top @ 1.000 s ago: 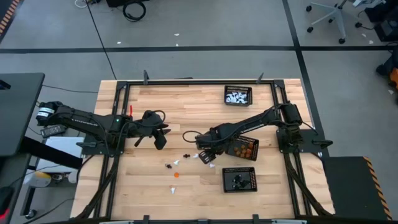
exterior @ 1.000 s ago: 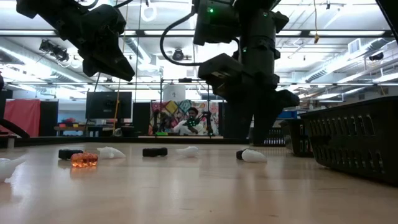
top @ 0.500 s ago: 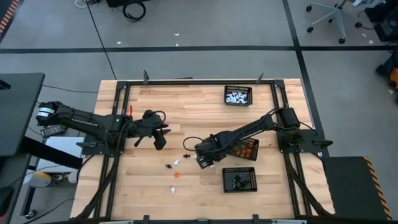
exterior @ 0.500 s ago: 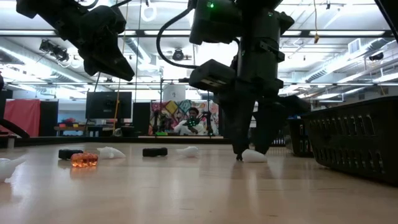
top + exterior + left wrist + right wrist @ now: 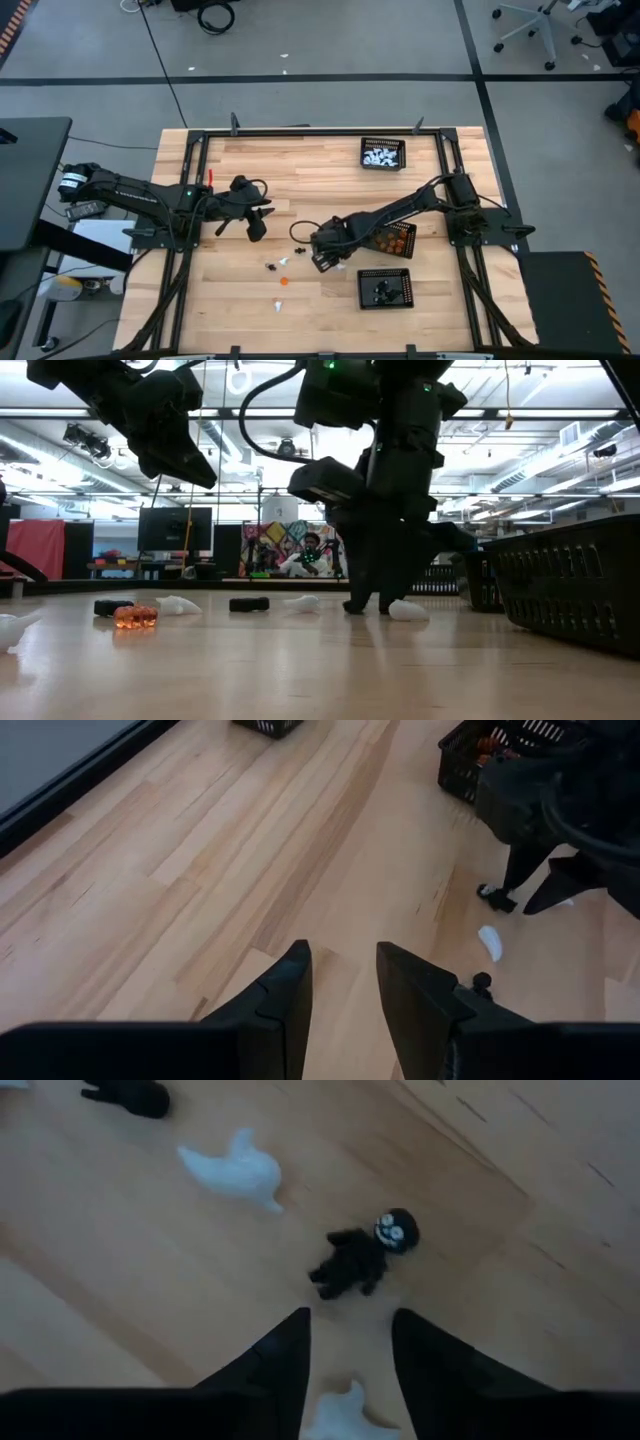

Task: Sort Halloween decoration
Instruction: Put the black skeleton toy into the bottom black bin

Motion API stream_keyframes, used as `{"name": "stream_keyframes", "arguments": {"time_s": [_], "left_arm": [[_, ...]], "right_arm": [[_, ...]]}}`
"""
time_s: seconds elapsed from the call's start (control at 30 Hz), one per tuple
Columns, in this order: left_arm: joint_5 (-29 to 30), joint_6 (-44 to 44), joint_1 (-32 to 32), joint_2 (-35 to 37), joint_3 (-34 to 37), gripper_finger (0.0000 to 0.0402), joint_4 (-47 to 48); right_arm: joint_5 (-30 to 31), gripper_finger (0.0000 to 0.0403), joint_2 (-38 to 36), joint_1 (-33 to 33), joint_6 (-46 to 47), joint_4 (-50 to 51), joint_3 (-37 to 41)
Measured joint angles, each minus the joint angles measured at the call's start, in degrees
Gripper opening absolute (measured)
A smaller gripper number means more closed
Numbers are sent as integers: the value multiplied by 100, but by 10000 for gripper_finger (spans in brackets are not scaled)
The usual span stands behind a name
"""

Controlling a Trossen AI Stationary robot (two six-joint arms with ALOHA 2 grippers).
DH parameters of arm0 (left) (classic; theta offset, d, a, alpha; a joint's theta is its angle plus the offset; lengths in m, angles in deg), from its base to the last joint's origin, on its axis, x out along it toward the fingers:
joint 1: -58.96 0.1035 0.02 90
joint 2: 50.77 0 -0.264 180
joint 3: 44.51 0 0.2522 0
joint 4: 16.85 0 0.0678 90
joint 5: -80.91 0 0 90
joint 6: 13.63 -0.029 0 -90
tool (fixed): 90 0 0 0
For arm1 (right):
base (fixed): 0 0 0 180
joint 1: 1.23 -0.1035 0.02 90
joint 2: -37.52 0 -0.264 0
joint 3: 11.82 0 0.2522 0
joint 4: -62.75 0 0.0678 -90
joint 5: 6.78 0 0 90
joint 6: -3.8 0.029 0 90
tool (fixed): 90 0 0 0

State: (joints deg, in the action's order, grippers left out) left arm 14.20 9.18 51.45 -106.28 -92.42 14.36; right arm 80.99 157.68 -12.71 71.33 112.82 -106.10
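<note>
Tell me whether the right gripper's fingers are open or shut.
Open. In the right wrist view the right gripper shows a clear gap between its two fingers, with a white figure in that gap, not gripped.

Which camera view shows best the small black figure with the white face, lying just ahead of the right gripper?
The right wrist view: the small black figure with the white face lies close and whole on the light wooden table. The high view hides it under the right gripper, the low view hides it behind the arm, and the left wrist view may show it far off.

obstacles: orange-filled tray (image 5: 392,238) beside right gripper (image 5: 322,262); free: bare table (image 5: 300,170) beyond
</note>
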Motion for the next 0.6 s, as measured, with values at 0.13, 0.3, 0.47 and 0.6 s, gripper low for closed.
{"name": "stream_keyframes", "arguments": {"time_s": [0.13, 0.3, 0.47, 0.6], "left_arm": [[0, 2, 0, 0, 0, 123, 3], [0, 35, 0, 0, 0, 123, 4], [0, 57, 0, 0, 0, 123, -9], [0, 132, 0, -1, 0, 123, -6]], "right_arm": [[224, 129, -19, -7, -124, 17, 8], [160, 123, -15, 81, -282, 14, 1], [-18, 140, -34, 222, -486, -54, 6], [-84, 156, -104, 360, -627, -63, 10]]}}
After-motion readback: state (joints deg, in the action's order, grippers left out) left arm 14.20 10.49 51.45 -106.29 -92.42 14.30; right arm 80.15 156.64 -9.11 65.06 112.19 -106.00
